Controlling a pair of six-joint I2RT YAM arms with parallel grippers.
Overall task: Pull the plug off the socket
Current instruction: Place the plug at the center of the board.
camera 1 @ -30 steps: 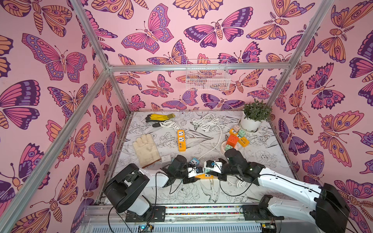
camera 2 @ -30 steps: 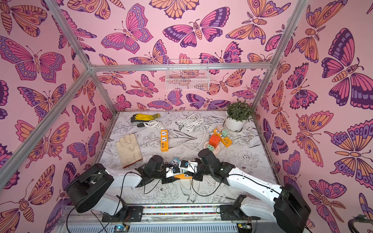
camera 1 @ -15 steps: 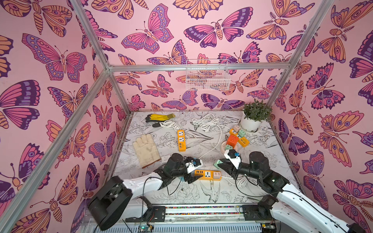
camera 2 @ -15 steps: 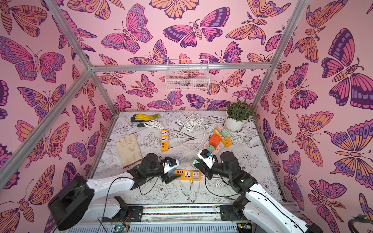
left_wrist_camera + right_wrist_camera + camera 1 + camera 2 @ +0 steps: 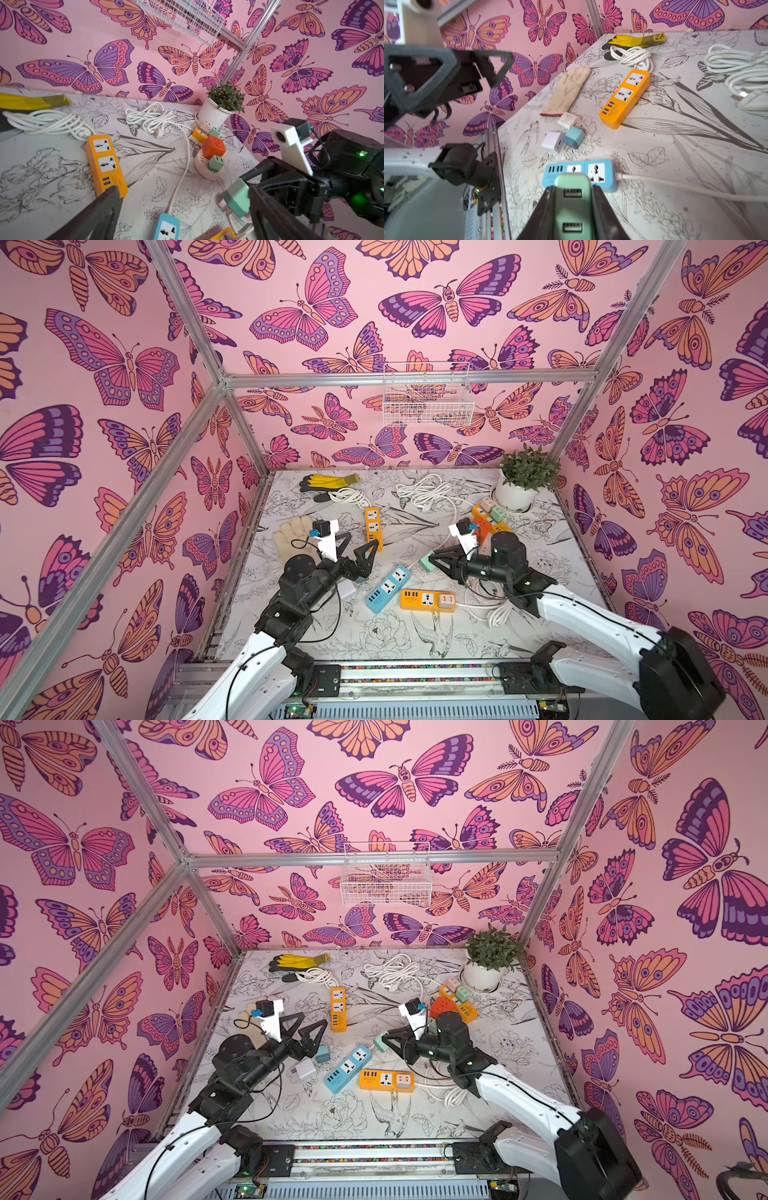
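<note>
A mint-green plug (image 5: 572, 197) with two USB ports sits clamped between my right gripper's (image 5: 433, 561) fingers. It hangs in the air, clear of every socket, in both top views (image 5: 380, 1042). Below and left of it lies the blue socket strip (image 5: 388, 588) flat on the table, its outlets bare (image 5: 598, 172). My left gripper (image 5: 356, 548) hovers open and empty above the table, left of the strip. In the left wrist view its two fingers (image 5: 97, 214) stand wide apart, with the blue strip (image 5: 166, 228) between them and the green plug (image 5: 236, 197) at one side.
An orange strip (image 5: 428, 600) with a pale plug in it lies beside the blue one. Loose white and teal adapters (image 5: 553, 141) lie by the left arm. Further back are a second orange strip (image 5: 373, 526), a beige glove (image 5: 291, 531), cable coils (image 5: 424, 489), stacked socket cubes (image 5: 488, 518) and a potted plant (image 5: 525, 479).
My left gripper has opened, let go and risen to the left. My right gripper has risen and moved further in over the table with the green plug.
</note>
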